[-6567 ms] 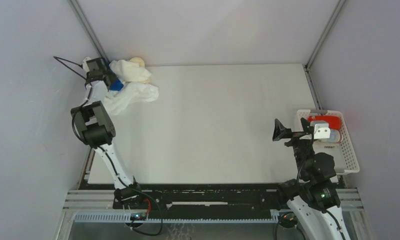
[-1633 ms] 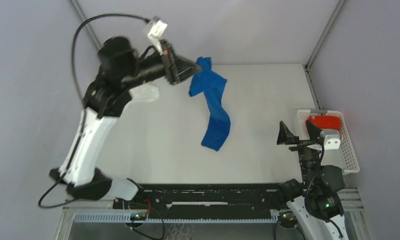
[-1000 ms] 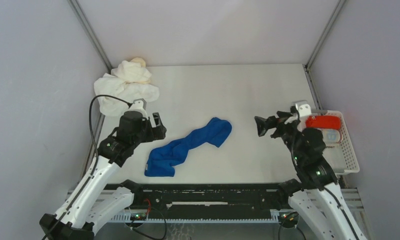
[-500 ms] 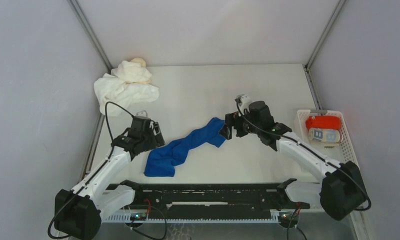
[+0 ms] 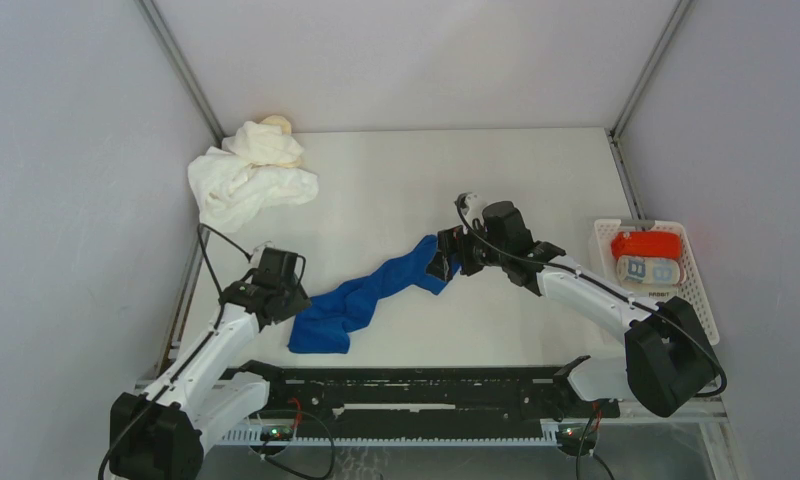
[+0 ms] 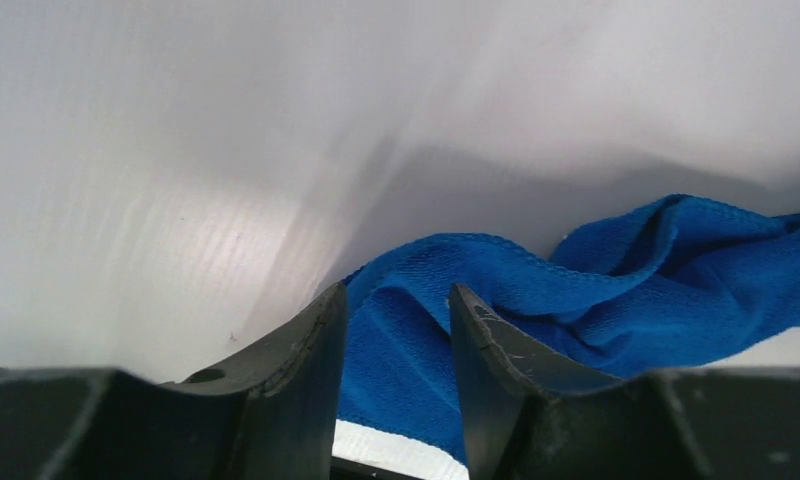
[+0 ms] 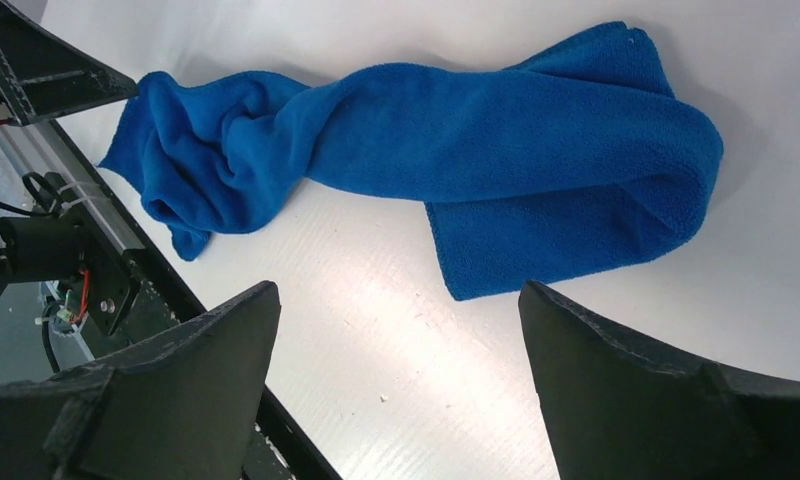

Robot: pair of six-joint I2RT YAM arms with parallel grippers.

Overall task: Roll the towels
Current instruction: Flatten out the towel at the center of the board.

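A royal blue towel point(image 5: 371, 293) lies crumpled in a diagonal strip in the middle of the table. My left gripper point(image 5: 296, 302) is low at its near-left end. In the left wrist view the fingers point(image 6: 311, 345) straddle a fold of the blue towel point(image 6: 536, 290). The left gripper point(image 6: 396, 292) has a narrow gap and does not pinch the cloth. My right gripper point(image 5: 441, 262) hovers at the towel's far-right end. It stands wide open point(image 7: 398, 290) over the blue towel point(image 7: 476, 130). A white and cream towel pile point(image 5: 251, 180) sits at the back left.
A white slatted basket point(image 5: 676, 322) stands at the right edge and holds a red towel point(image 5: 648, 243) and a light-blue patterned one point(image 5: 648, 270). A black rail point(image 5: 406, 385) runs along the near edge, and it also shows in the right wrist view. Walls close off the back and both sides.
The blue towel, carried out from the pile earlier, now lies on the table. My left gripper came down to its near-left end and narrowed. My right arm reached left to its far end.
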